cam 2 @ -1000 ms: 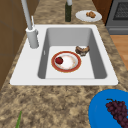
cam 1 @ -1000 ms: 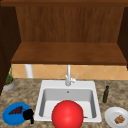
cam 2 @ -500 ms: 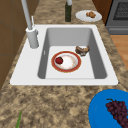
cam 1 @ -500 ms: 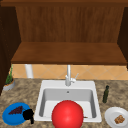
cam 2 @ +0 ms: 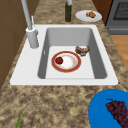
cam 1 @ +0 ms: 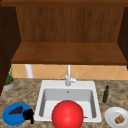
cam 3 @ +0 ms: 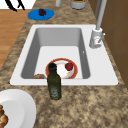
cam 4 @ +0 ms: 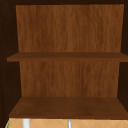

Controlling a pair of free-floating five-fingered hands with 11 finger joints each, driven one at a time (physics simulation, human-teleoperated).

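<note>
Nearest the front camera, a red ball sits before the sink and covers the front part of its basin. To its left, at the front edge of the bench, the left hand hovers at the right rim of the blue plate; it looks clenched, but the fingers cannot be made out, so whether it grips anything cannot be told. In the right side view a hand appears as dark shapes just beyond the blue plate's outer edge.

The blue plate carries a bunch of dark grapes. At the opposite end of the bench, a white plate holds a brown pastry.

Inside the basin, a red-rimmed plate lies flat on the floor, with a small red fruit on it, toward the faucet side. A brown doughnut-like item rests just beside this plate, touching or nearly touching its rim.

Farther back, a dark green bottle stands upright on the bench right of the sink. The faucet rises behind the basin. A potted plant stands at the far left. Wooden shelves hang above.
</note>
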